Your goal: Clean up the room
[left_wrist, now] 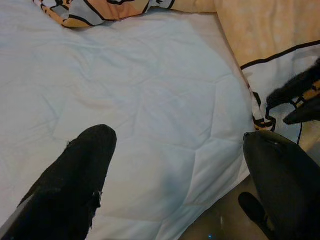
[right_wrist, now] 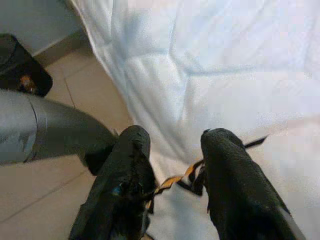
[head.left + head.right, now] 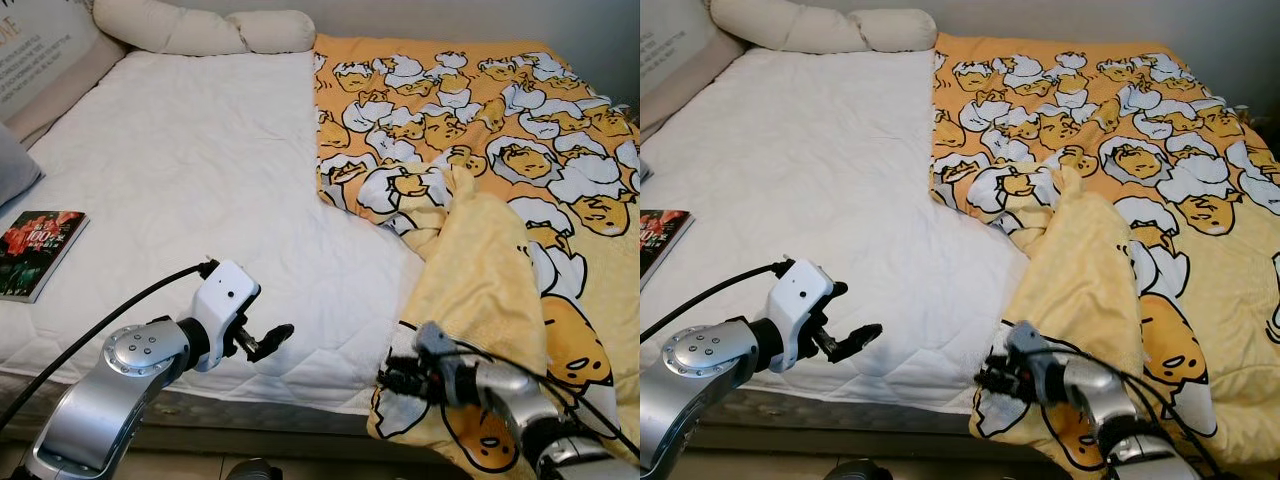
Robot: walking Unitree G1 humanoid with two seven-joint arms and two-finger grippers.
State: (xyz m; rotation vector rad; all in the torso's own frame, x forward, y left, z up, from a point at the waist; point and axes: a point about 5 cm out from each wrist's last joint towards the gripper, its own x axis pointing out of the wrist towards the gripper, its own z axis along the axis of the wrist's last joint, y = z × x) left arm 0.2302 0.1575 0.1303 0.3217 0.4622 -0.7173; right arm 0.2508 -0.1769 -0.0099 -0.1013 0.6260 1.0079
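I am working at the foot edge of the bed [image 3: 200, 180], both arms extended over it. The right hand [image 3: 395, 378] is sitting at the near corner of the blanket [image 3: 480, 270]; in the right wrist view a strip of the black-outlined hem is lying between the two fingers [image 2: 125, 170], which are standing partly apart. I judge it is pinching the hem loosely at best; a firm clamp is not confirmed. The left hand [image 3: 268, 343] is hovering well above the white mattress pad, fingers spread wide, holding nothing, near the blanket corner but apart from it.

Step in hand, as I judge it: spreading the blanket over the bare half of the bed. To do it well:
1. Seat the hem deep between the right fingers before pulling.
2. Bring the left hand to the edge farther along, so two points are carrying the cloth.
3. Draw low and level toward the robot's left, so the folded flap unrolls and does not bunch.

The blanket is covering the right half of the bed. Its long axis is running from the foot edge toward the far wall, and its near corner is folded back, plain yellow underside up.

Farther off, a book [image 3: 38, 252] is lying at the left edge, and pillows [image 3: 200, 28] are lying along the head.
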